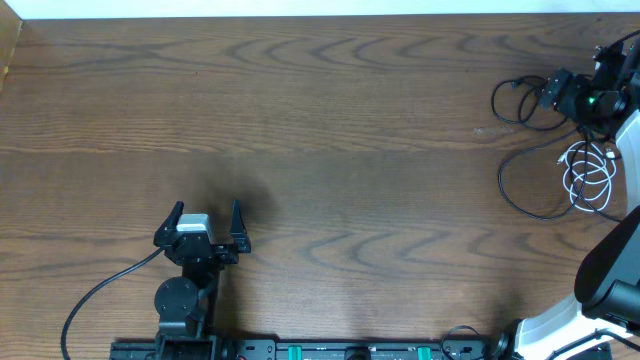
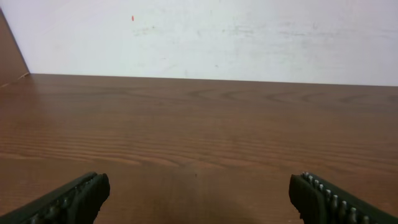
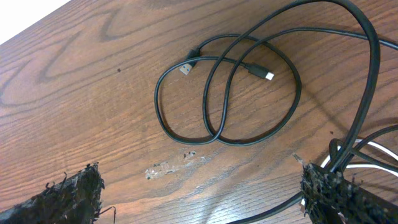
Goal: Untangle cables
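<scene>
While the left end effector [image 1: 207, 207] is idling near the front left of the worktop [image 1: 320, 120], its fingers spread wide and gripping nothing, the right end effector [image 3: 202, 186] is hovering over the far right side, equally wide open and empty, with bare wood showing between its fingers. All the cables are lying there, well apart from the left arm. A small black cable [image 3: 157, 102] is resting in overlapping loops with both plug ends showing. A second black cable [image 3: 375, 56] is sweeping round it and running below one finger of the right end effector. A white cable [image 1: 590, 178] is lying coiled just beside them. Counted: two arms, two end effectors, two black cables as far as can be told, one white cable. Risks, as judged: closing where the strands are crossing could pinch two cords together and drag the heap. The cord below the finger could snag on it. Pulling a plug through a loop could tighten a knot. A sweep outward could push cords off the worktop's right edge.
</scene>
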